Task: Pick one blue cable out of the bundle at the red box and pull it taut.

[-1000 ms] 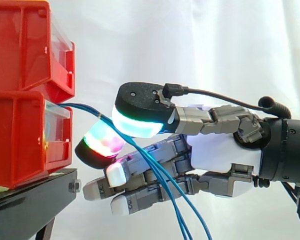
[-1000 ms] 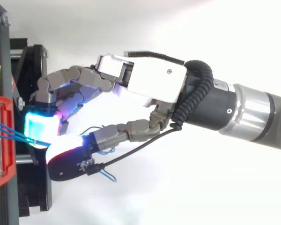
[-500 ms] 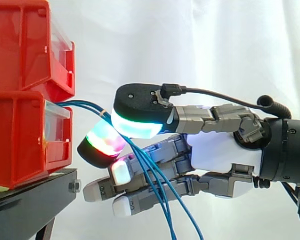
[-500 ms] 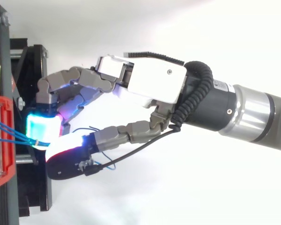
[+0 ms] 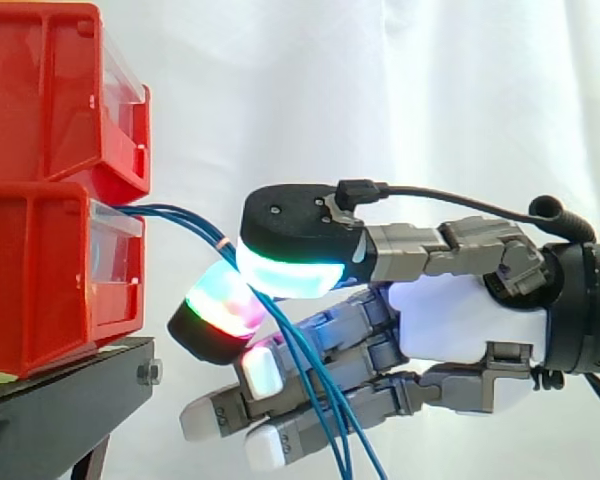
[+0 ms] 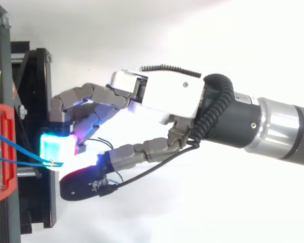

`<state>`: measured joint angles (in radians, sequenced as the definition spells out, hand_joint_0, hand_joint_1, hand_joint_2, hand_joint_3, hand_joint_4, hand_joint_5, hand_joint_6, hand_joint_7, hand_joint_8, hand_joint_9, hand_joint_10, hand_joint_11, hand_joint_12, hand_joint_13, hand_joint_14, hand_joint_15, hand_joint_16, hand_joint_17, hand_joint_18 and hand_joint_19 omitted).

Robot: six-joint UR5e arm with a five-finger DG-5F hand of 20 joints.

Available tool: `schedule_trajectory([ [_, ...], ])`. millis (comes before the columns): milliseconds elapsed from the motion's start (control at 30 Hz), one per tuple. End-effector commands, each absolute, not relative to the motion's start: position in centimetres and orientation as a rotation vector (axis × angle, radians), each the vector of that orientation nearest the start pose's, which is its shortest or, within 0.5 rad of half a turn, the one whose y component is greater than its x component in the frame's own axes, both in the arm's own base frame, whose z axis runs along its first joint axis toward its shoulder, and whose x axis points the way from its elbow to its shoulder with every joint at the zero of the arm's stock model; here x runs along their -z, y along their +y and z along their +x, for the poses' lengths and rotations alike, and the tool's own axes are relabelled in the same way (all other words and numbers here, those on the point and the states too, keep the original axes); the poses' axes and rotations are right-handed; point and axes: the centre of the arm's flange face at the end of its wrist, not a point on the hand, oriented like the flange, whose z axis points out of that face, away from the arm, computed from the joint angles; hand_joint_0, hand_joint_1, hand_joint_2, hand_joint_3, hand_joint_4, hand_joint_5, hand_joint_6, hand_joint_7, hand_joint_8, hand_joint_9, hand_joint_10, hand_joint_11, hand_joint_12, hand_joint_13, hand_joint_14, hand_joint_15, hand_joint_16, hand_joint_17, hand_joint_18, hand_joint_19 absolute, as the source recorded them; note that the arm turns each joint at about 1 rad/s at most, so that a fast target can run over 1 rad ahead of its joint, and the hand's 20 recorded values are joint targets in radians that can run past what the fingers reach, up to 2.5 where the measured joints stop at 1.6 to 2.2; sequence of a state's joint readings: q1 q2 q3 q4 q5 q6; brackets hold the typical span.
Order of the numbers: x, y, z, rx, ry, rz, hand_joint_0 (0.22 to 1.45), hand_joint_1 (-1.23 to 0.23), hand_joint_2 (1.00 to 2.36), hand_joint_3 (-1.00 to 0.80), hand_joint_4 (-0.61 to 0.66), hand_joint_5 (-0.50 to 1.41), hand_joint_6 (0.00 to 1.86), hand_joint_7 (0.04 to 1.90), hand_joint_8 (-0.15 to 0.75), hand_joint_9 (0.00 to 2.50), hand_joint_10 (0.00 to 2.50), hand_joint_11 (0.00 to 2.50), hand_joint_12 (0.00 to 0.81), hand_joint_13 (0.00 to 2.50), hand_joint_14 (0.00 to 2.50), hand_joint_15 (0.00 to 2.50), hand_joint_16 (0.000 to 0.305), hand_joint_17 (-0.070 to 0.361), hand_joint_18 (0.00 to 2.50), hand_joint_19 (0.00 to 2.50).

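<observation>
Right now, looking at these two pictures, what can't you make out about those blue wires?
Side view: where the blue cables start, hidden inside the red bin.
Side view: their lower ends, cut off by the bottom edge.
Both views: how many cables the hand pinches; its glowing pads cover the spot.

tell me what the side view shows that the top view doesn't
Side view: two stacked red bins, with the blue cables leaving the lower one and hanging down past the fingers. Top view: the arm's silver segment behind the hand, and the strands converging sideways toward the pads. Both: the hand pinching the blue cables between glowing pads.
</observation>
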<state>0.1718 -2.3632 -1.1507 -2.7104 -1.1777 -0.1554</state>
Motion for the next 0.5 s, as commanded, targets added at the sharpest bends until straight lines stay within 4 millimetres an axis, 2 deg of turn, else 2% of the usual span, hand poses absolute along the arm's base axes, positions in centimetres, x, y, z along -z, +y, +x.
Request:
schedule_trajectory([
  [0,-23.3,-3.7,77.3,-0.933,1.136,1.212,0.61,-0.83,1.03,-0.04,0.1,-0.14,0.88,1.34,0.384,0.86,0.02,0.72,0.421,0.55,0.01,0.27,0.058,0.131,0.66,0.38],
  [467,-25.8,-3.9,75.9,-0.924,1.184,1.244,0.64,-0.86,1.03,-0.07,0.1,-0.14,0.89,1.31,0.378,0.83,0.01,0.72,0.419,0.54,0.01,0.26,0.058,0.13,0.65,0.36],
])
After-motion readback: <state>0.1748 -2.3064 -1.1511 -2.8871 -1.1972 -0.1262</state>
